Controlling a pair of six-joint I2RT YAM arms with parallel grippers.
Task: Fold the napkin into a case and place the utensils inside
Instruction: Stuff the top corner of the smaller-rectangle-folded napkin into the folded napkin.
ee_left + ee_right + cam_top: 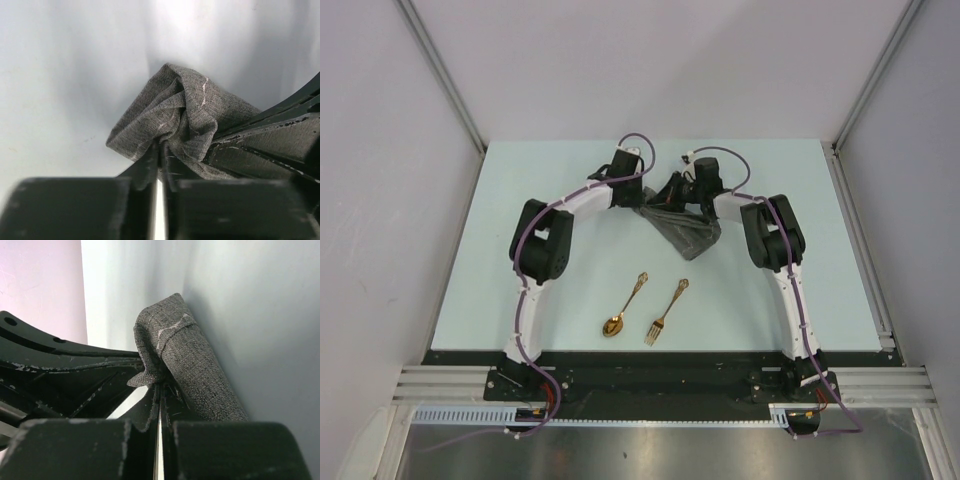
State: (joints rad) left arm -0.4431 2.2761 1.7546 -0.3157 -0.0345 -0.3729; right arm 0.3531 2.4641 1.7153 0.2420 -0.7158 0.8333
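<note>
Early going: the left end effector [161, 156] and the right end effector [159, 392] each pinch the bunched napkin [686, 233] at the tabletop's [520, 180] far middle, no case formed, spoon [623, 306] and fork [666, 311] lying nearer the bases.

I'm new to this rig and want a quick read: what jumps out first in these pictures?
A bunched grey napkin sits around the middle of the table, pinched by both the left gripper and the right gripper. Nearer the arm bases, a gold spoon and fork lie side by side, apart from the cloth.
</note>
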